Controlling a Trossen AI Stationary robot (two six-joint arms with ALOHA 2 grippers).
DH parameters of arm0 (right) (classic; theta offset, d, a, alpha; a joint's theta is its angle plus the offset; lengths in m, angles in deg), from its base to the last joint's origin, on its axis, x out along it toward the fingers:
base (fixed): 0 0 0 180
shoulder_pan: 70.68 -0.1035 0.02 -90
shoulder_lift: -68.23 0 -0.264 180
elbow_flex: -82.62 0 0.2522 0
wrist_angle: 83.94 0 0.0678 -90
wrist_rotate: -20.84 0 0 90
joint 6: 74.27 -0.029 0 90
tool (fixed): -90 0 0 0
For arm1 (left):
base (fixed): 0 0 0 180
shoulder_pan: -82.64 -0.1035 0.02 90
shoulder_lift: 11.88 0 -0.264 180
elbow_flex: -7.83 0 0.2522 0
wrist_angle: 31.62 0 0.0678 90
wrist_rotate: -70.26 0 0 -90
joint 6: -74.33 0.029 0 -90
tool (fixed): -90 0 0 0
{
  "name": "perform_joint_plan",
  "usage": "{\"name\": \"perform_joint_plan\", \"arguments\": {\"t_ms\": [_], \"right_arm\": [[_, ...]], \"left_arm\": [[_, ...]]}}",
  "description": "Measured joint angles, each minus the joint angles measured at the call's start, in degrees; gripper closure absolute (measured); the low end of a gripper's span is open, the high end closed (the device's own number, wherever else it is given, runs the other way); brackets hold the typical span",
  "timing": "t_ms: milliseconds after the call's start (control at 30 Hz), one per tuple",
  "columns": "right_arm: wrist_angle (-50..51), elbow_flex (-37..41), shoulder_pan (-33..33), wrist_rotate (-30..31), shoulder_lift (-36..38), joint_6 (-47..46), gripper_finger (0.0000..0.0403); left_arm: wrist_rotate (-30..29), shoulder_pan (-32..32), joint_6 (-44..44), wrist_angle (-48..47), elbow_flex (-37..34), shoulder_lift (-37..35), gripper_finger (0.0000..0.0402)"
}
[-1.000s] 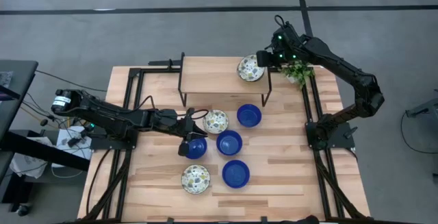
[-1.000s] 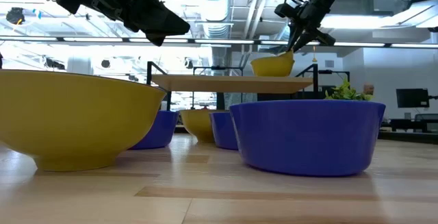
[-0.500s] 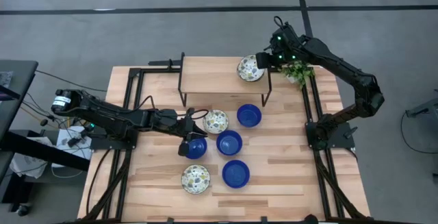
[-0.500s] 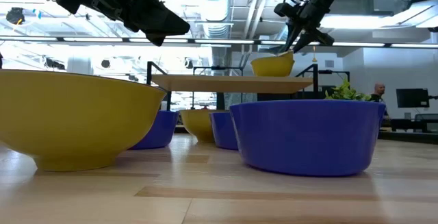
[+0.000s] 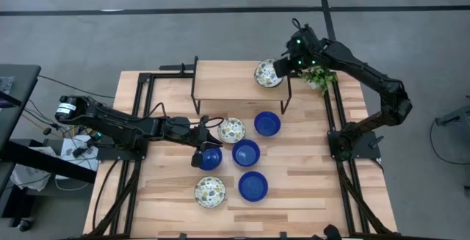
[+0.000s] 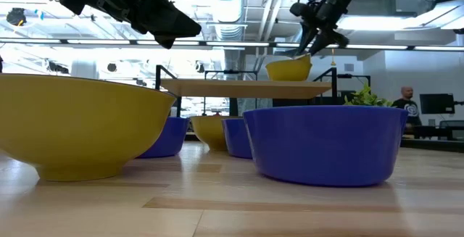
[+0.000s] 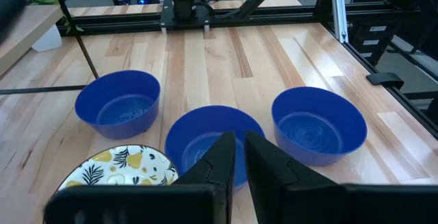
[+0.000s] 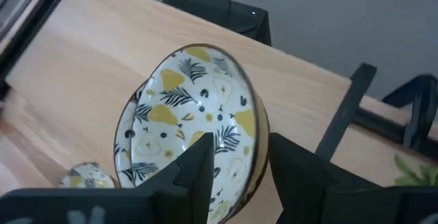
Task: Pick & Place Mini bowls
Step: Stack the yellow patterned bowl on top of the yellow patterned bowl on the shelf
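A patterned mini bowl (image 5: pixel 267 74) (image 8: pixel 191 128), yellow outside, sits tilted at the right end of the raised wooden shelf (image 5: pixel 228 80). My right gripper (image 5: pixel 282 67) (image 8: pixel 241 157) is open, its fingers on either side of that bowl's rim. On the table below stand several blue bowls (image 5: pixel 246 153) and two patterned ones (image 5: pixel 231 130). My left gripper (image 5: pixel 200 149) (image 7: pixel 239 157) hovers shut above the leftmost blue bowl (image 5: pixel 211 158), holding nothing. My right gripper comes slanting down from the table's right with one finger (image 8: pixel 197 161) inside the shelf bowl and one outside. A gap shows between the inner finger and the rim (image 8: pixel 259 136). Whether the outer finger touches the rim, I cannot tell. The bowl sits tilted in another patterned bowl on the shelf (image 6: pixel 290 69).
A small green plant (image 5: pixel 321 78) stands just right of the shelf, under my right arm. The shelf's black legs (image 5: pixel 286 97) stand among the far bowls. Bare wood lies at the table's near right (image 5: pixel 308 188). A person (image 6: pixel 406 101) shows far behind the table.
My right gripper has opened around the shelf bowl's rim and rolled a little at the wrist, staying where it was. The bowl stays on the shelf.
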Motion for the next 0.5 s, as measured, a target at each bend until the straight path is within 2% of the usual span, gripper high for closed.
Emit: {"name": "perform_joint_plan", "arguments": {"t_ms": [133,267,400,500], "right_arm": [[-1.02,0.0,-1.09,2.03,0.0,4.12,0.0281],[-3.38,0.0,-2.42,6.58,0.0,6.17,0.0289],[-5.92,0.0,-3.61,14.64,0.0,8.43,0.0297],[-7.15,0.0,-4.69,23.59,0.0,9.16,0.0303]], "left_arm": [[0.0,0.0,-0.01,-0.02,0.0,0.0,0.0368],[-0.01,0.0,0.0,-0.02,0.0,0.0,0.0368],[-0.01,0.0,0.0,-0.02,0.0,0.0,0.0368],[0.0,0.0,-0.02,-0.02,0.0,0.0,0.0368]]}}
